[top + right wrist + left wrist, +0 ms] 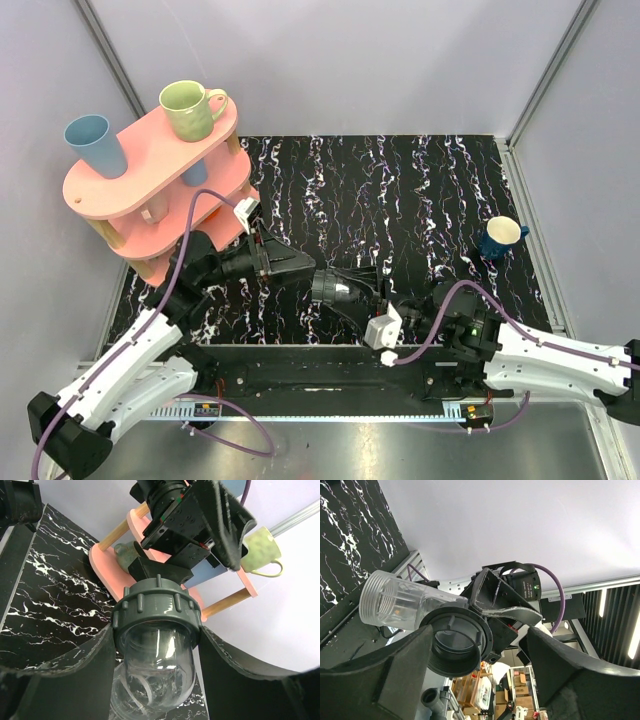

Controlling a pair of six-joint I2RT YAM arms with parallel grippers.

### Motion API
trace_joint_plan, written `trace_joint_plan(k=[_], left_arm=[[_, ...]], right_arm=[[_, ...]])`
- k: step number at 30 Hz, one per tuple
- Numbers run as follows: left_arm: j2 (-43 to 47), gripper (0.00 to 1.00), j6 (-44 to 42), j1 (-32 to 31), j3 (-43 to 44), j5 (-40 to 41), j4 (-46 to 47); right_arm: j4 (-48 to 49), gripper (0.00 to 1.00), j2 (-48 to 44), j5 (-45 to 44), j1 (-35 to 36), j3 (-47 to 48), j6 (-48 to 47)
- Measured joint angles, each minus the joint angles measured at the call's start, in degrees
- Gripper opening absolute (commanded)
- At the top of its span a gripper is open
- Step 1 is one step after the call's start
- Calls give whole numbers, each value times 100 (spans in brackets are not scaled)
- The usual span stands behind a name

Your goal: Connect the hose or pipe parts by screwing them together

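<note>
A pipe fitting [333,288] is held over the black marbled table [420,190], to the right of the pink shelf [150,175] and nearer the arm bases than the shelf is. It is gripped by the right hand [362,297]. In the right wrist view its dark ribbed collar [156,611] is seen clamped between the two fingers, both pressed against its sides, and the clear rounded body [157,670] is turned toward the camera. The left hand [300,267] is stretched toward the fitting from the shelf's side and is spread wide. In the left wrist view the collar is seen between its fingers, close to one and apart from the other, so nothing is grasped by it. A clear threaded branch [390,605] is seen projecting sideways from the collar.
</note>
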State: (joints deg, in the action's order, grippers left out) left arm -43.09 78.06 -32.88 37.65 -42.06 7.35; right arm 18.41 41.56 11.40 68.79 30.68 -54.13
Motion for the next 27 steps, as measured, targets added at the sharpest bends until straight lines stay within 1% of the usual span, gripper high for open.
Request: trace_joint_plan(k=[3,4,6,7,10,12,13,16,17,18,22,23,27], left_arm=[[-13,61,33,4,-68,-48,72],[-9,53,48,7,-109,-68,101],[15,46,76,4,-234,-114,162],[39,40,83,4,-308,-122,203],[127,36,157,-2,-468,-125,398],[149,30,146,-26,-476,-129,490],[146,24,122,-66,-476,-133,538],[153,13,-142,-179,-476,-149,721],[160,3,-238,-201,-476,-151,743],[186,0,-424,-229,-476,-149,763],[398,0,-1117,-273,-529,-109,859],[474,0,-1335,-280,-570,-87,922],[857,0,-2258,-330,-1003,-20,1539]], right_arm=[[114,0,101,-20,11,0,42],[162,0,116,-26,11,0,63],[273,0,136,-44,11,0,133],[326,0,140,-48,11,0,168],[304,0,195,-55,20,-2,315],[354,0,243,-76,20,-2,376],[402,0,260,-83,22,-2,413],[472,0,319,-136,22,0,623],[494,0,350,-179,22,4,723],[533,0,374,-249,22,4,852],[621,0,433,-463,22,85,1519],[579,0,461,-522,31,160,1827],[162,0,590,-780,83,516,2815]])
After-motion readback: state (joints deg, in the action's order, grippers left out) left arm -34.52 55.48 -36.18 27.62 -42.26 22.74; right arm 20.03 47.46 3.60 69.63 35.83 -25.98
